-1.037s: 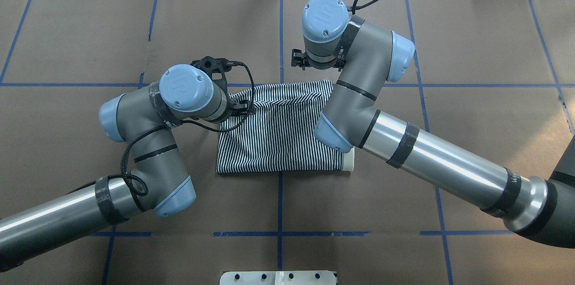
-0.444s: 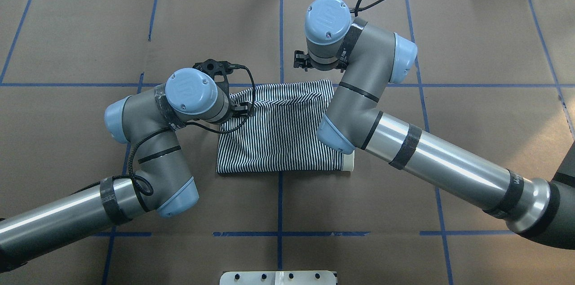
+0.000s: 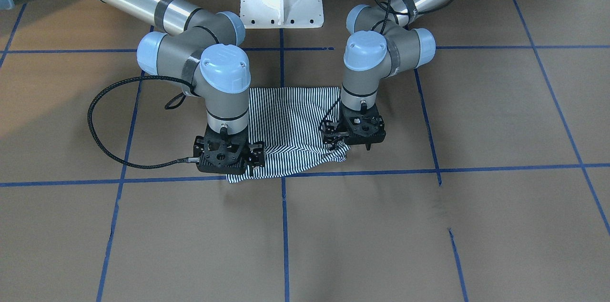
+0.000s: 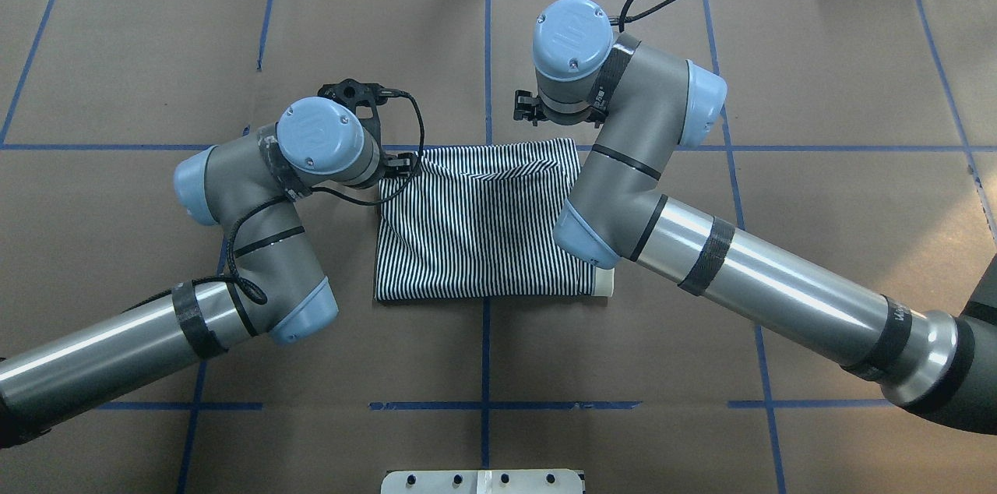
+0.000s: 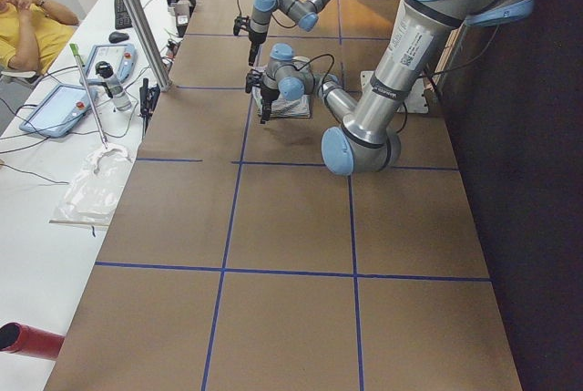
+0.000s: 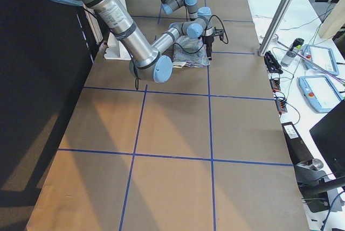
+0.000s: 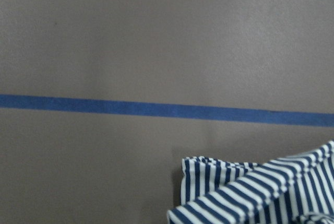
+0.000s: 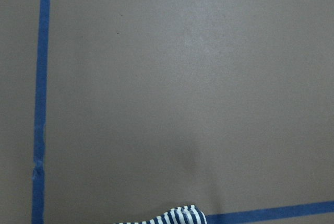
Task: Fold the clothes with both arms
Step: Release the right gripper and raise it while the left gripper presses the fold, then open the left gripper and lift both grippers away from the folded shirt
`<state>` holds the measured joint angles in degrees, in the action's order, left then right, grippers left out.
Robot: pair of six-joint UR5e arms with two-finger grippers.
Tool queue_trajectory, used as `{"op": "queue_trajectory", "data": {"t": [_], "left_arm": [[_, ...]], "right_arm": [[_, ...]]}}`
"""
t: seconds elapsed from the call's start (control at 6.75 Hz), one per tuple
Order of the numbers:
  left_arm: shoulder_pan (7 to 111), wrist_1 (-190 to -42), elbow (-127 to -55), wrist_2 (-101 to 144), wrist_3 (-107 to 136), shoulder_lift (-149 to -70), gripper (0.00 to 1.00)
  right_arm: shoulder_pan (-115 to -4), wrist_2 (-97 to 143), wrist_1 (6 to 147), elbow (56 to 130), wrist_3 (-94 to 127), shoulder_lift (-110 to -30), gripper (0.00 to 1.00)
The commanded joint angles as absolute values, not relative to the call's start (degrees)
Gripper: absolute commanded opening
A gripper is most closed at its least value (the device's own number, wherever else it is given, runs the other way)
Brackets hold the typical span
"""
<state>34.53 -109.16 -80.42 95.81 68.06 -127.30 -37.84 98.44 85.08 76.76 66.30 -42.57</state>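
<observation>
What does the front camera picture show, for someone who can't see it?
Two robot arms reach down to a striped shirt on a brown table, the left gripper and right gripper at its near corners. Blue tape lines cross it.

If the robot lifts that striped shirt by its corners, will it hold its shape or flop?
Probably floppy: the shirt sags and wrinkles between the left end effector and the right end effector. Likely light: it lies thin and flat where folded. Pushed, it would probably bunch, like its crumpled corner.
</observation>
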Motion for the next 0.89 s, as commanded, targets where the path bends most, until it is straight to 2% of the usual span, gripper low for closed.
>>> {"op": "queue_trajectory", "data": {"t": [0.0, 0.3, 0.74], "left_arm": [[39.18, -114.95, -73.23, 95.89, 63.04, -129.10, 1.00], [40.60, -115.22, -73.65, 96.68, 61.44, -129.11, 1.00], [40.96, -114.35, -82.50, 101.87, 61.08, -126.05, 1.00]], "right_arm": [[-37.79, 98.35, 85.08, 76.82, 66.27, -42.98, 1.00], [-37.79, 98.35, 84.73, 77.08, 66.44, -43.15, 1.00], [-35.52, 98.09, 75.68, 77.43, 67.50, -46.23, 1.00]]}}
